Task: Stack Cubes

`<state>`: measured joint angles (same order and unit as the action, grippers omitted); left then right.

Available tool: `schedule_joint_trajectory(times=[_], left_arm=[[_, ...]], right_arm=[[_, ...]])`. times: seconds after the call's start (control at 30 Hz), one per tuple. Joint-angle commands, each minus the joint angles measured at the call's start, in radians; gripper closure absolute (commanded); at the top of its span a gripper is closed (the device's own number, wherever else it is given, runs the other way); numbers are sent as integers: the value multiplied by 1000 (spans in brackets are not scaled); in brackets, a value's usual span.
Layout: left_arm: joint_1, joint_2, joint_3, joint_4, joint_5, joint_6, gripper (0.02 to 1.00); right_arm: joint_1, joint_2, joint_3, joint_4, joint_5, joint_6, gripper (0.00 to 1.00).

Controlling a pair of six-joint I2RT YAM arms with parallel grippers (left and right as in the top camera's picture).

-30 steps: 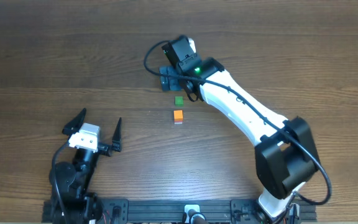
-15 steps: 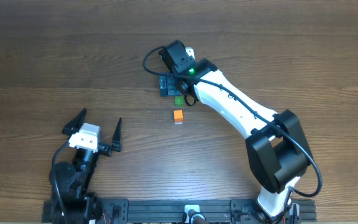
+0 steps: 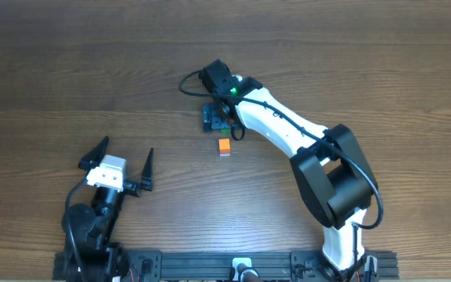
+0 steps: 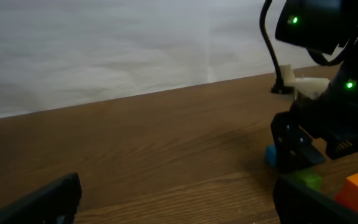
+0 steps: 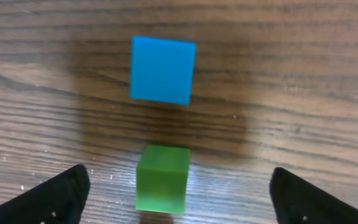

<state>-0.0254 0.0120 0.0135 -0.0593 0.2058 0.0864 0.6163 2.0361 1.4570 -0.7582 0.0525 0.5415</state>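
One green cube [image 5: 162, 177], blue cube [image 5: 163, 70], half hidden overhead beneath right pincer [image 5: 178, 200]

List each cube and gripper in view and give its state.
Blue cube: free on the table, unstacked.
Green cube: on the table, between the right gripper's jaws, ungripped.
Orange cube: on the table, apart from the others.
Right gripper: open, straddling the green cube.
Left gripper: open, empty.

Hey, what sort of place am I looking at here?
Probably a robotics lab or test bench: a left arm and right arm mounted along one edge of a wood-grain table, a small blue cube, green cube and orange cube, and a plain white wall behind.
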Motion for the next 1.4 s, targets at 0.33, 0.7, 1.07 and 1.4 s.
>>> schedule_joint_trajectory(times=[0.33,0.7,1.07,1.4], left_arm=[[5,-7,-8,2,-1,11,20],[5,-7,-8,2,-1,11,20],[5,-7,-8,2,-1,11,20],[5,-7,-8,2,-1,11,20]], right_arm=[[18,30,23,-1,-6,11,220],[34,64,23,7,-6,3,292],[34,64,23,14,1,3,503],[34,64,23,14,1,3,825]])
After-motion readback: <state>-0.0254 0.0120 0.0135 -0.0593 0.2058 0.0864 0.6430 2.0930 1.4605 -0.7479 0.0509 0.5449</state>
